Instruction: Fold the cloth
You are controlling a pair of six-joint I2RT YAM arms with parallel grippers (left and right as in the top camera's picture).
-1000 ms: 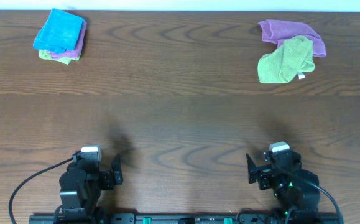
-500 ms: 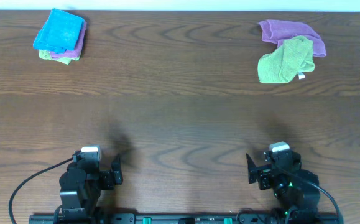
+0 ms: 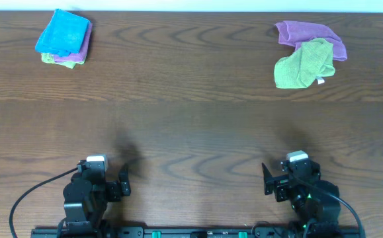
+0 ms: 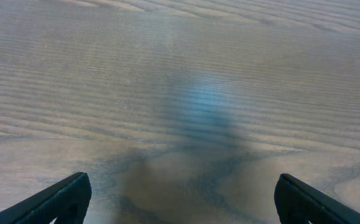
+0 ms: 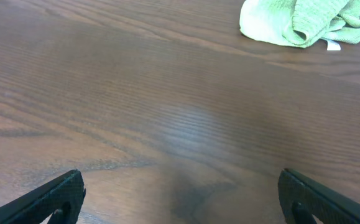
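The lime-green cloth (image 3: 303, 64) lies crumpled at the far right of the wooden table, its small white tag on the lower right edge, partly overlapping a purple cloth (image 3: 310, 34). It also shows at the top of the right wrist view (image 5: 298, 22). My left gripper (image 3: 122, 180) rests near the front left edge, open and empty, over bare wood in the left wrist view (image 4: 181, 199). My right gripper (image 3: 267, 178) rests near the front right edge, open and empty (image 5: 181, 199), far from the cloth.
A stack of folded cloths, bright blue (image 3: 62, 33) on top of purple and green ones, sits at the far left corner. The table's back edge runs along the top of the overhead view.
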